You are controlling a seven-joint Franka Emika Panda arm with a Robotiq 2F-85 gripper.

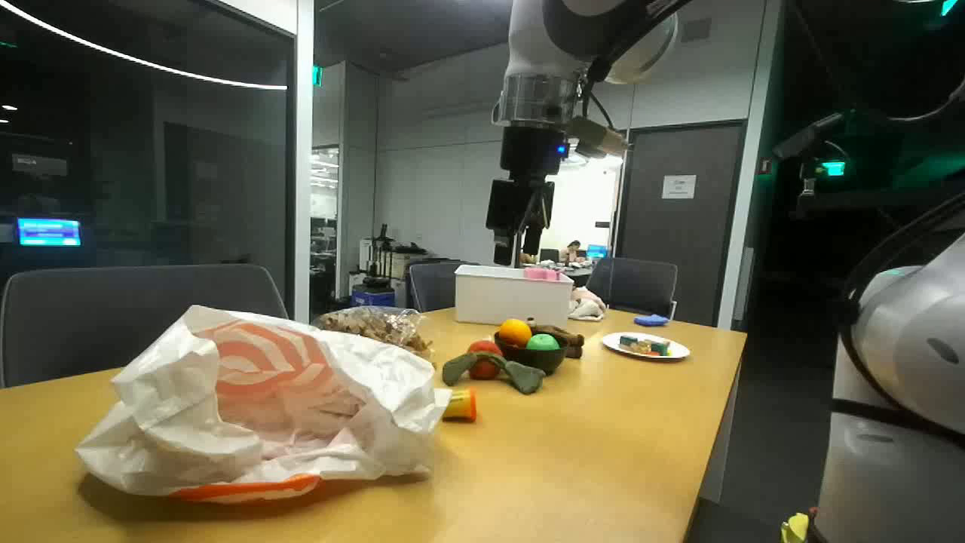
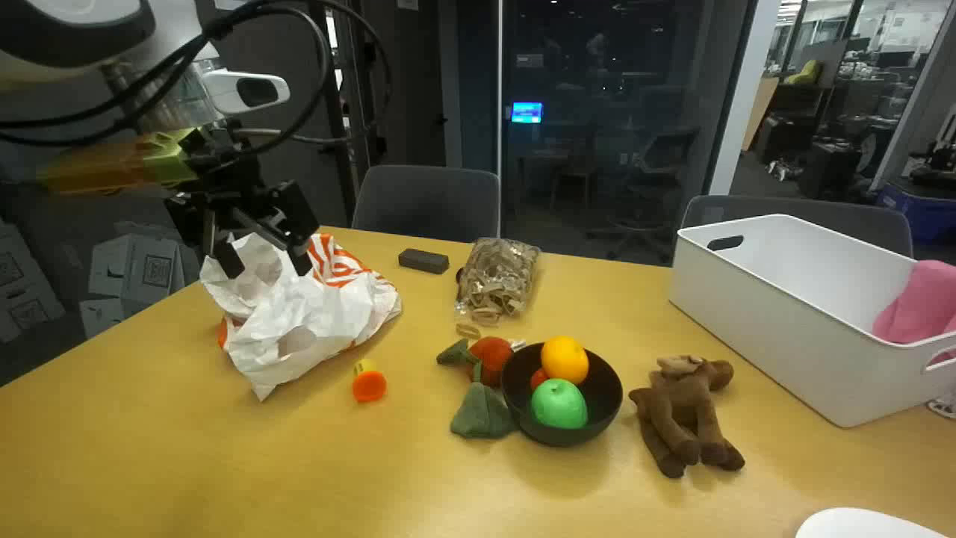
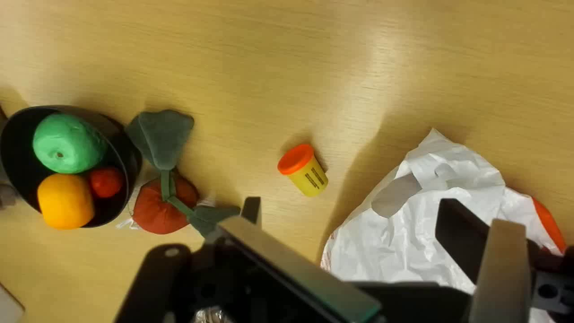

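Observation:
My gripper point(image 2: 266, 261) hangs above the table with its jaws wide apart and nothing between them. A crumpled white bag with orange markings point(image 2: 306, 317) lies beneath it. In the wrist view, a small yellow tub with an orange lid point(image 3: 305, 170) rests on its side close to the bag point(image 3: 417, 233). Left of the tub is a red plush point(image 3: 163, 204) with dark green leaves. It sits against a black bowl point(image 3: 128, 172) holding a green fruit point(image 3: 67, 142), an orange fruit point(image 3: 65, 202) and a small red one point(image 3: 106, 181).
A white bin point(image 2: 754, 329) with a pink item point(image 2: 922, 302) stands beyond a brown plush animal point(image 2: 687, 415). Towards the back are a clear packet of brown pieces point(image 2: 499, 276) and a dark block point(image 2: 423, 260). A white plate point(image 1: 614, 348) bears small coloured items; a blue item point(image 1: 650, 320) lies behind.

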